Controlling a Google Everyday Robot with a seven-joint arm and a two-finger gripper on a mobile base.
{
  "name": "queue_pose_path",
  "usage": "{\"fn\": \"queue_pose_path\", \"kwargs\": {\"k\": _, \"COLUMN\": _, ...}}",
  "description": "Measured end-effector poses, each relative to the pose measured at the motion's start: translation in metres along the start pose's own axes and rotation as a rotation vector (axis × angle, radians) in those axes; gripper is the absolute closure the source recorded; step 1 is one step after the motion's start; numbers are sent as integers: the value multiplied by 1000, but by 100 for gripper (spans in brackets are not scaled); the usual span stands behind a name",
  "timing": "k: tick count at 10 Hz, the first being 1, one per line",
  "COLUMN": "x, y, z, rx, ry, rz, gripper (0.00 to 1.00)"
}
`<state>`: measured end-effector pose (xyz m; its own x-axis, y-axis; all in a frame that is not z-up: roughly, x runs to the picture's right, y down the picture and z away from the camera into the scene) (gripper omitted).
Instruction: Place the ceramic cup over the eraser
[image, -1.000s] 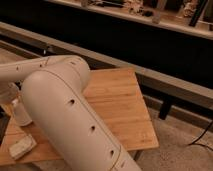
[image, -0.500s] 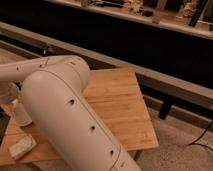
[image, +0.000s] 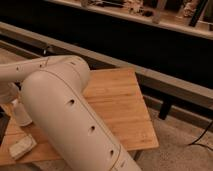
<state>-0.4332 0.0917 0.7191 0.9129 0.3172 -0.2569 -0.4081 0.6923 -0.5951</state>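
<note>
1. Arm fills the left and centre of the frame, blocking much of the wooden bench.
2. Hand sits at the far left edge, partly cut off; fingers pressed together on the ceramic cup.
3. Ceramic cup is at lower left, on or just above the bench; contact unclear.
4. Eraser is not visible, whether under the cup or behind the arm.
5. Pale block lies at the bench's lower-left corner, below the cup.
</note>
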Motion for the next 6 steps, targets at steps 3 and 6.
{"fn": "queue_pose_path", "kwargs": {"k": 3, "x": 0, "y": 0, "z": 0, "rx": 0, "ry": 0, "rz": 0, "gripper": 96}}
{"fn": "queue_pose_path", "kwargs": {"k": 6, "x": 0, "y": 0, "z": 0, "rx": 0, "ry": 0, "rz": 0, "gripper": 100}}
